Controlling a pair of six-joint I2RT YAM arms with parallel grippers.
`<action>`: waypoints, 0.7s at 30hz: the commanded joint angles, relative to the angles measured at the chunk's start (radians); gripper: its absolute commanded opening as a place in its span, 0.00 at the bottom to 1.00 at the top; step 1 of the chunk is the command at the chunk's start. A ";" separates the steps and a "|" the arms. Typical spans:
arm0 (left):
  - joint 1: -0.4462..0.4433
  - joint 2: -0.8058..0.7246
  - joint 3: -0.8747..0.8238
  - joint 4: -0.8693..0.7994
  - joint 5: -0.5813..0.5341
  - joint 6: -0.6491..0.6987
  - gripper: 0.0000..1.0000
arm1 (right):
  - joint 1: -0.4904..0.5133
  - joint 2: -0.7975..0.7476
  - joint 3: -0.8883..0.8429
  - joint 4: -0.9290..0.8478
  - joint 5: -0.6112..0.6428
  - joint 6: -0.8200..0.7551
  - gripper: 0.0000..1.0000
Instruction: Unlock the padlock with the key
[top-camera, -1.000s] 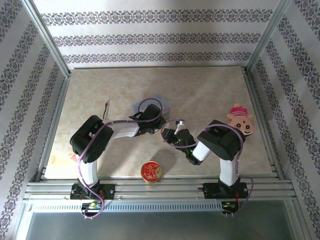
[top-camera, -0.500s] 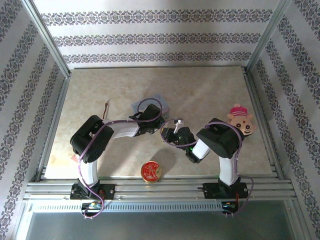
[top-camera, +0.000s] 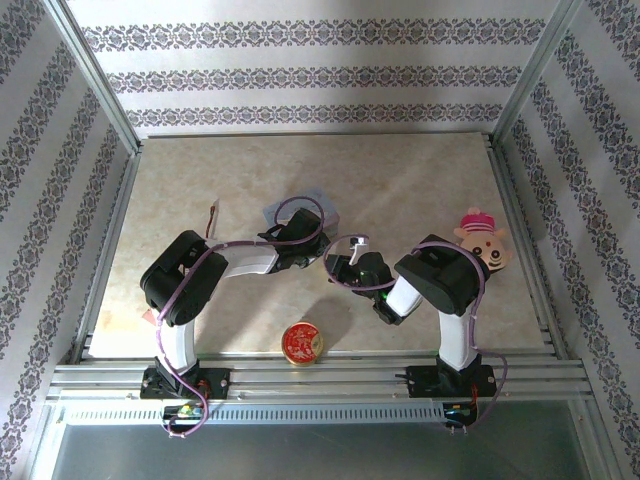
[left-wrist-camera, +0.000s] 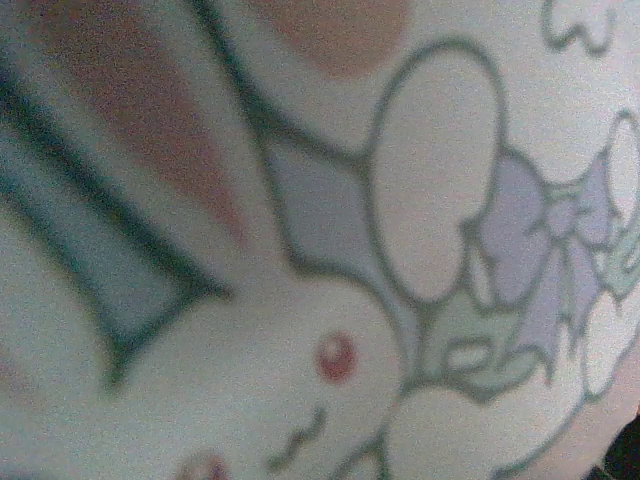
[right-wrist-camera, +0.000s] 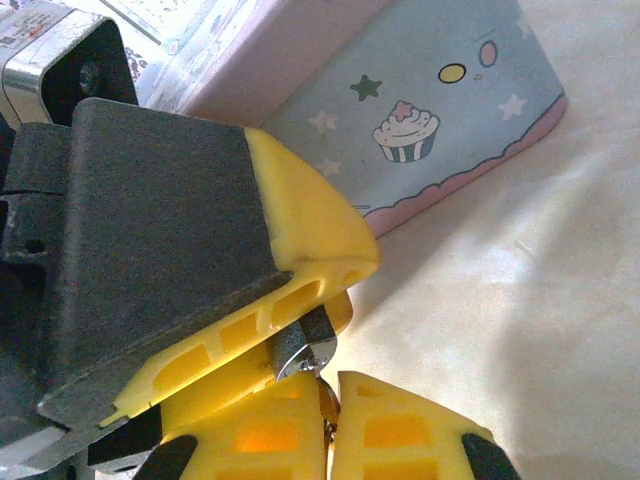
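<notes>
In the lower centre of the right wrist view, the left claw (right-wrist-camera: 325, 318) is clamping the tiny dark padlock (right-wrist-camera: 298, 352) between its yellow pads. Just below, the right claw (right-wrist-camera: 332, 430) is pressing its fingers together; the key is too small to make out. The pastel-blue box (right-wrist-camera: 450, 110) is lying on the surface (right-wrist-camera: 520, 300) at upper right.

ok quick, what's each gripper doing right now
left gripper: closed, apparently pinching the padlock
right gripper: shut on the key

A red tin (top-camera: 302, 342), plush bear (top-camera: 483, 245) and pastel box (right-wrist-camera: 440, 100) lie apart.
</notes>
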 joint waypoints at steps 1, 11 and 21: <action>-0.065 0.013 -0.018 0.016 0.216 -0.047 0.00 | -0.012 0.000 0.046 0.071 0.015 0.019 0.08; -0.043 0.012 -0.046 0.028 0.191 -0.067 0.00 | -0.013 -0.037 -0.051 0.071 0.030 0.032 0.24; -0.034 0.006 -0.054 0.019 0.177 -0.064 0.00 | 0.000 -0.122 -0.162 0.061 0.072 0.051 0.31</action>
